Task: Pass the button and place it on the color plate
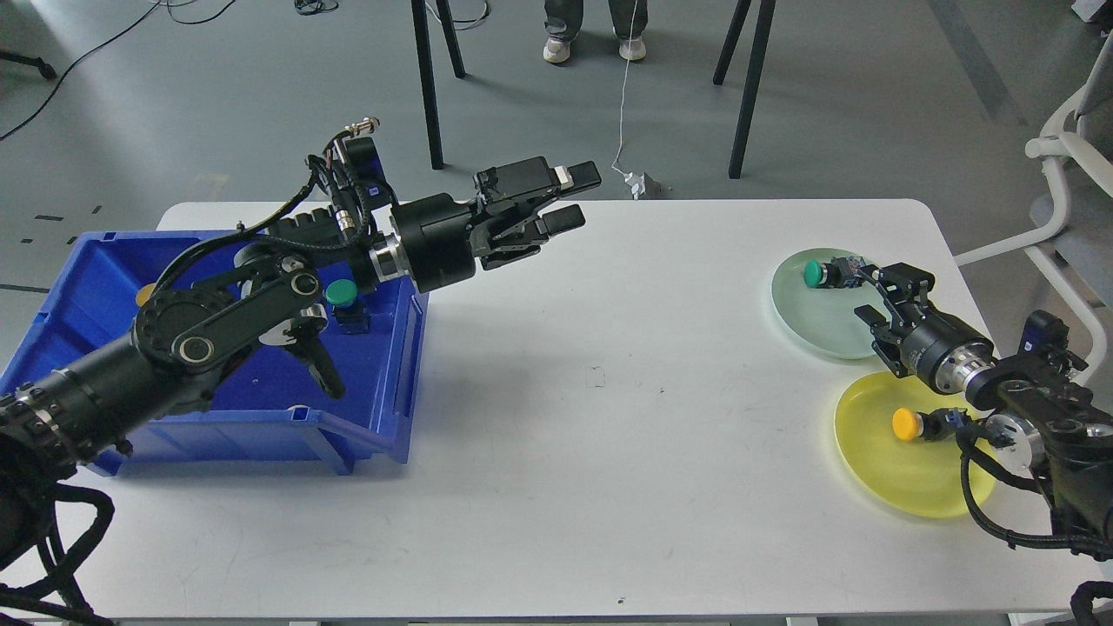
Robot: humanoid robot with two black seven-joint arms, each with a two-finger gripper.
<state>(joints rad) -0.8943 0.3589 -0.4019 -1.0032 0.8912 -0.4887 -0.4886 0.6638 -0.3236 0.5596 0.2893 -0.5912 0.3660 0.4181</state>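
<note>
A green-capped button (817, 273) lies on its side on the pale green plate (809, 323) at the right. My right gripper (875, 294) stands just right of it, open and empty, its fingers apart from the button. A yellow-capped button (908, 423) lies on the yellow plate (904, 487) beside my right arm. My left gripper (569, 196) is open and empty, held above the table's back part, to the right of the blue bin (365, 435). Another green-capped button (341, 293) stands in the bin under my left arm.
An orange-yellow item (143, 296) shows partly in the bin behind my left arm. Black table legs (426, 87) and a person's feet (595, 48) stand beyond the far edge. A white chair (1065, 200) is at the right.
</note>
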